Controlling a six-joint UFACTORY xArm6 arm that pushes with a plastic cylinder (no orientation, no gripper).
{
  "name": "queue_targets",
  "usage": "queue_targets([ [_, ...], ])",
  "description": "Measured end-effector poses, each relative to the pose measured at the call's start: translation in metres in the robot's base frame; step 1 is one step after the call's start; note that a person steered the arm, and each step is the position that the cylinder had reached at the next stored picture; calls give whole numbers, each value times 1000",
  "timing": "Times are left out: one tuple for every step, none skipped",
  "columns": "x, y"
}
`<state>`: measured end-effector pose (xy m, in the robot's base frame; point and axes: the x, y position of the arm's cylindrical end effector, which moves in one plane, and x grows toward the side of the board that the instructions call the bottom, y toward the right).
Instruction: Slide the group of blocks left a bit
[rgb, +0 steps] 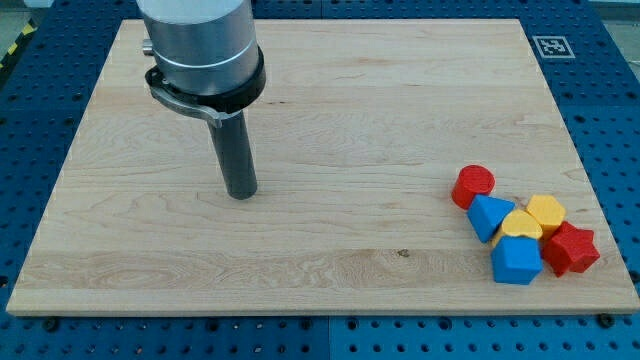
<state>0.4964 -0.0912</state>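
In the camera view, my tip (241, 193) rested on the board (330, 110) left of its centre, bare and touching nothing, well apart from every block. The group lay near the bottom-right corner: a red cylinder (473, 185) at its upper left, a blue block (488, 216) just below it, a yellow heart (521, 225) in the middle, a yellow block (546, 211) to its right, a red star (572, 249) nearest the right edge, and a blue block (516, 260) nearest the bottom edge. They looked small, rigid and light, likely to slide easily on the smooth wood but to scatter or pivot if struck off-centre. There was nothing to grasp; I judged the push should meet the group's right side, at the star and yellow block.
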Motion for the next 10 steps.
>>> queue_targets([
  [2,0],
  [2,0],
  [10,7],
  [23,28],
  [-43,55],
  [-104,117],
  [-112,210],
  [-88,310],
  [-18,401],
  [44,435],
])
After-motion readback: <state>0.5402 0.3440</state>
